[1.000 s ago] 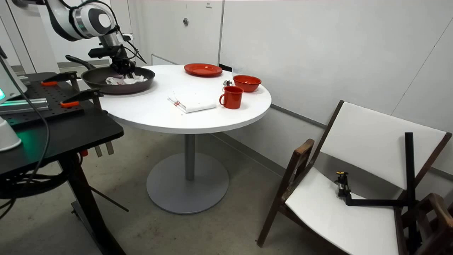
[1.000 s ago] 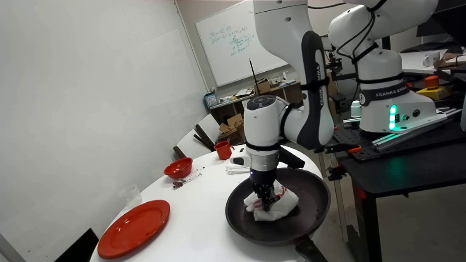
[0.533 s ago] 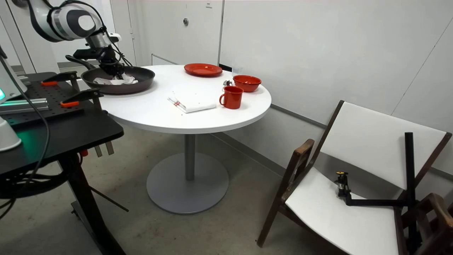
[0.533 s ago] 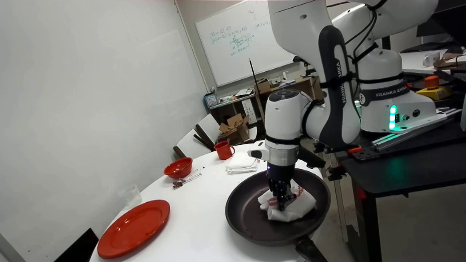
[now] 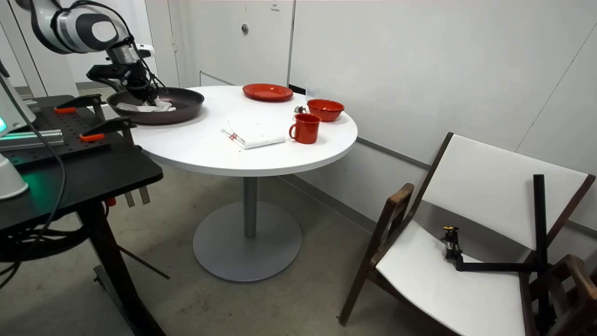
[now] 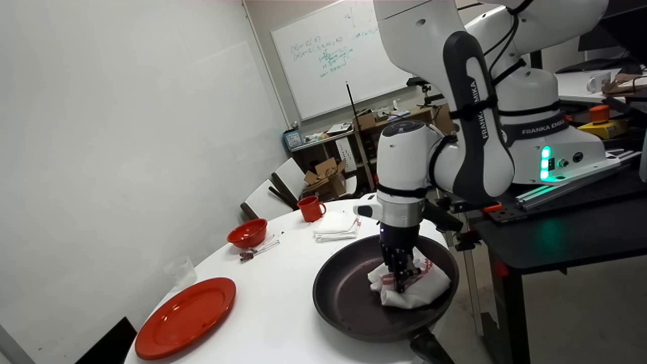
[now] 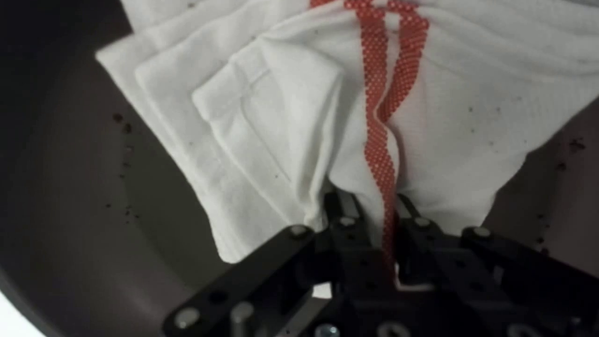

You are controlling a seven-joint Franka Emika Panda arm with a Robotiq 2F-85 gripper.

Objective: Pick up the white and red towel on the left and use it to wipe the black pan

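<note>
White fabric striped with red — the towel [image 6: 424, 290] — is held inside the black pan [image 6: 349, 303], right of the pan's middle in an exterior view and touching its floor. By the hand [image 7: 374, 203] a striped fold is pinched, with the fingers [image 7: 351, 234] nearly closed together on either side of it; the rest is spread in loose creases. Dark specks [image 7: 127, 128] are scattered over the pan's bare surface beside the towel. By the white worktop [image 5: 210, 149] the pan is carried. In an exterior view a folded white cloth [image 6: 336, 226] is seen just beyond the pan, with a red mug [image 6: 310, 210] farther beyond. To the pan's left there, well apart, a red plate [image 6: 187, 318] and a red bowl [image 6: 247, 233] are set, the bowl farther back
</note>
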